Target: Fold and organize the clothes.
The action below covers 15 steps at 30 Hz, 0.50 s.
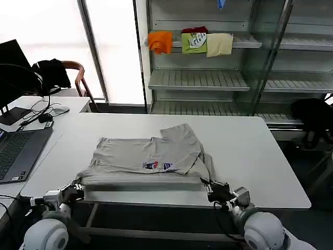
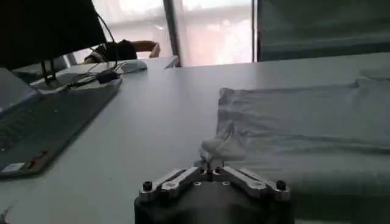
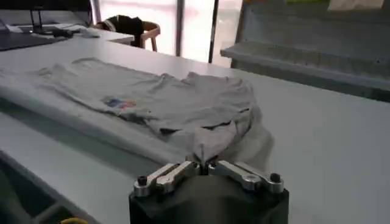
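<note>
A light grey short-sleeved shirt lies partly folded across the white table, its small multicoloured chest print facing up. At the table's near edge, my left gripper is shut on the shirt's near left corner. The left wrist view shows that gripper pinching a tuft of the shirt. My right gripper is shut on the near right corner, where the cloth bunches. In the right wrist view, the right gripper clamps a raised fold of the shirt.
An open laptop with cables sits on the adjoining desk at the left. A chair with a black garment stands behind it. Shelves at the back hold orange, green and cream folded garments. A dark object sits at the right.
</note>
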### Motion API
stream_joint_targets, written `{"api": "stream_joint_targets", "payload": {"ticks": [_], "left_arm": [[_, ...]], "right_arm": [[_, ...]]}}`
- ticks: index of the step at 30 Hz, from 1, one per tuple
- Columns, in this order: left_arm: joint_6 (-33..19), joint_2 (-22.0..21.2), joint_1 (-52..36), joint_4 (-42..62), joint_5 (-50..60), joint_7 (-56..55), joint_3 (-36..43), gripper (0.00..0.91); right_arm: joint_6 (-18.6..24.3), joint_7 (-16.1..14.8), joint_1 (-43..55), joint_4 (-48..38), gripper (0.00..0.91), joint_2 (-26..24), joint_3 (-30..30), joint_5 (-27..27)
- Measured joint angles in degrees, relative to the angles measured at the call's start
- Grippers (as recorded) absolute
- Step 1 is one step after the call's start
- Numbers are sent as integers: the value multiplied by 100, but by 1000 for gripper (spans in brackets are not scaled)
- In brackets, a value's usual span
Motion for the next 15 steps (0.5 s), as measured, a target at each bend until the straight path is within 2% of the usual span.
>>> {"api": "stream_joint_targets", "payload": {"ticks": [4,10,15], "left_arm": [[20,32,51,-202,90,-126,3,907],[36,81,8,-448,290,-177,-46,907],[-23,59,-195,-636,356,-124,12,907]], "right_arm": [[-2,183,-232,177,907,-6,118,-2],[116,644,-477,522,907,51,317,-42],[211,676,-311,583,907,85,534,-10]]}}
